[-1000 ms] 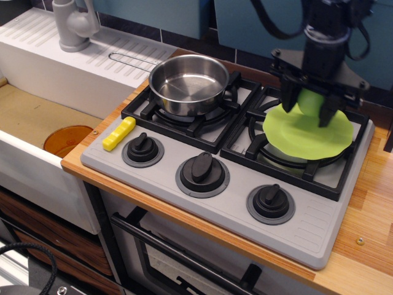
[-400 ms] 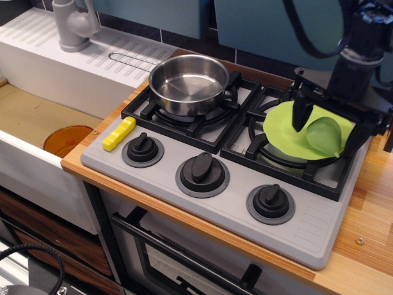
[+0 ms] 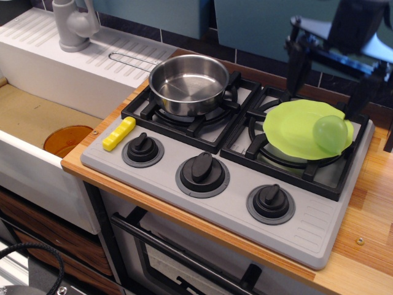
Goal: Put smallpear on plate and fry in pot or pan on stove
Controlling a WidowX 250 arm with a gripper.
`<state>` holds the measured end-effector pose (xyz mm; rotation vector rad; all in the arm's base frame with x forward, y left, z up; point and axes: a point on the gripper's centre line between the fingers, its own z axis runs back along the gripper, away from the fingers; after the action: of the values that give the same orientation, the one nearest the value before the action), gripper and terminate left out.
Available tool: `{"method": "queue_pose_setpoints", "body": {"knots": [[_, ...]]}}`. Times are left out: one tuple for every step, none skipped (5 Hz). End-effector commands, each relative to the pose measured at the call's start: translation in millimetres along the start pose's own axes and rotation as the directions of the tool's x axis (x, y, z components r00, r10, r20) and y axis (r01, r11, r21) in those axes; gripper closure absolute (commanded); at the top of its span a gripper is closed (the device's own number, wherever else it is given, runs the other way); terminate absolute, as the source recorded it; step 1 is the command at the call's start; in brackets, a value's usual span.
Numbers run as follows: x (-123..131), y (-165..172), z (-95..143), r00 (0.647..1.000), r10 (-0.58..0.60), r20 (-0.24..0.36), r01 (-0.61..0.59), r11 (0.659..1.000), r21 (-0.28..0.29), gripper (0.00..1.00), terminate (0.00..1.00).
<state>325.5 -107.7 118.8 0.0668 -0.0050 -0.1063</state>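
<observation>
**Pear down, claw away**

And there it is! The smallpear (image 3: 330, 133), a second ago pinched between the fingers over the plate (image 3: 295, 132), now lies free on the plate's right side, tipped over near the rim. The claw (image 3: 325, 80) has let go and climbed: moments back it straddled the fruit right at plate level, now it hangs well above and behind the right burner, jaws spread wide, nothing between them. The arm has pulled up toward the top edge of the view.
</observation>
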Motion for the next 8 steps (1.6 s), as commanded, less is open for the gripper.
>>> {"method": "queue_pose_setpoints", "body": {"knots": [[10, 1, 28, 0.997, 0.007, 0.079, -0.005, 1.000, -0.019, 0.00, 0.00], [10, 1, 28, 0.997, 0.007, 0.079, -0.005, 1.000, -0.019, 0.00, 0.00], [10, 1, 28, 0.997, 0.007, 0.079, -0.005, 1.000, -0.019, 0.00, 0.00], [-19, 41, 51, 0.994, 0.041, 0.098, -0.048, 0.997, 0.064, 0.00, 0.00], [-41, 83, 72, 0.994, 0.034, 0.107, -0.047, 0.992, 0.120, 0.00, 0.00], [-53, 106, 69, 0.991, 0.022, 0.131, -0.045, 0.984, 0.175, 0.00, 0.00], [-58, 129, 52, 0.988, 0.009, 0.157, -0.037, 0.984, 0.173, 0.00, 0.00], [-60, 149, 32, 0.982, 0.000, 0.188, -0.029, 0.988, 0.150, 0.00, 0.00]]}}
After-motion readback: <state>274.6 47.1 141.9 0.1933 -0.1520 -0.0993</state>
